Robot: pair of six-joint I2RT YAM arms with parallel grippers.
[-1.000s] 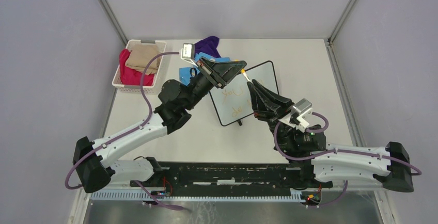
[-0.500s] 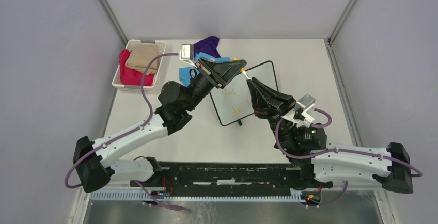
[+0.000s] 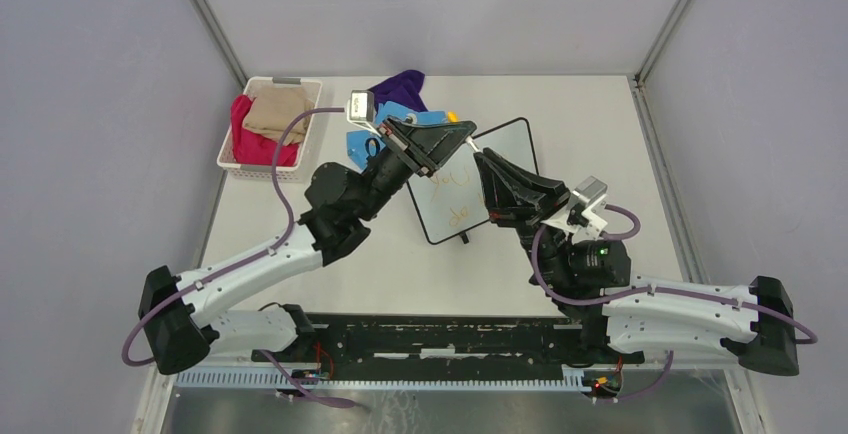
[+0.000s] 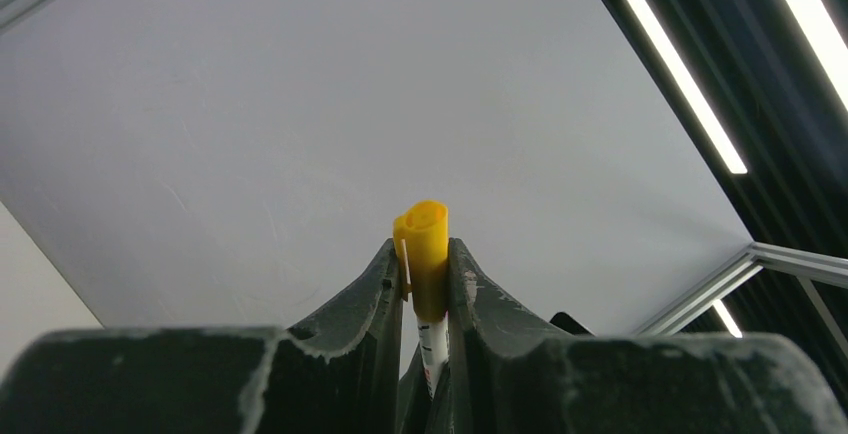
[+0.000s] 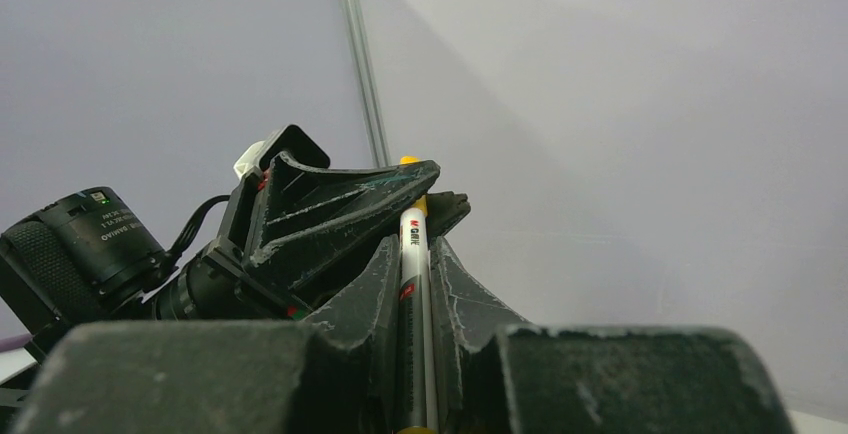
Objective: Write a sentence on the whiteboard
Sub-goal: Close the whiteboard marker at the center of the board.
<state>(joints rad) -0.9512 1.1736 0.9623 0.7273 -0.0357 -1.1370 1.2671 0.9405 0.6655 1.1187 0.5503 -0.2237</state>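
The whiteboard (image 3: 512, 146) lies flat mid-table, partly under both grippers. Orange words of the sentence (image 3: 455, 180) show on it in two lines; the arms hide part of them. My left gripper (image 3: 466, 130) is shut on the marker's yellow cap (image 4: 424, 244), held above the board. My right gripper (image 3: 483, 160) is shut on the white marker barrel (image 5: 413, 284). The barrel runs up into the cap, so the two grippers almost meet tip to tip. The left gripper also shows in the right wrist view (image 5: 340, 204).
A white basket (image 3: 240, 165) with pink and tan clothes stands at the back left. A purple cloth (image 3: 403, 86) and blue things (image 3: 405, 114) lie behind the board. The enclosure walls and posts ring the table.
The two grippers have barely moved over the board. The right gripper moved up only slightly, and a short bit of the white marker still shows between them.
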